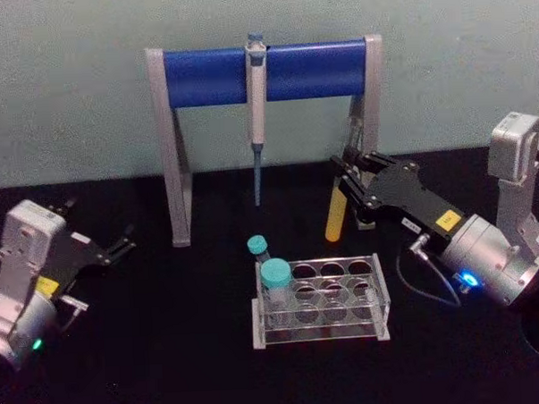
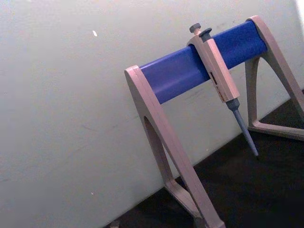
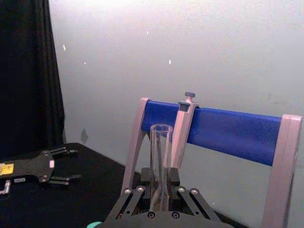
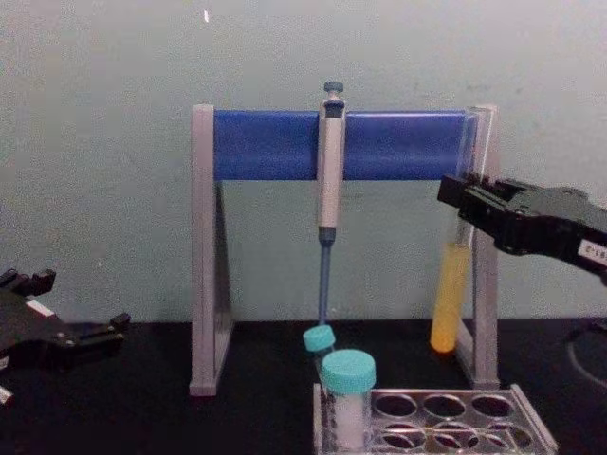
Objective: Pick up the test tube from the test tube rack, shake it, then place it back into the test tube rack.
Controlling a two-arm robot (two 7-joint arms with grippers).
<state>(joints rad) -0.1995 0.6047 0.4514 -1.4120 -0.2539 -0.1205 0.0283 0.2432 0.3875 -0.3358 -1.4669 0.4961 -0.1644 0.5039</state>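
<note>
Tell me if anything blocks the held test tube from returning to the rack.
Nothing visible does. The right gripper holds the test tube behind the right end of the test tube rack; both teal-capped tubes stand at its left end.

We look down on the tabletop (image 1: 169, 349) from the head, level across it from the chest; both wrist views face the wall (image 2: 71, 95); all share the pipette stand (image 2: 175, 76).

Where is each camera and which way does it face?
Head: high, looks down on clear plastic rack; left pincer idle left, right pincer raised right.
Chest: low, looks across at grey-and-blue pipette stand; both pincers.
Left wrist: faces that stand and wall.
Right wrist: along right pincer, shut on clear glass tube.
Head and chest share the tube's yellow liquid.
</note>
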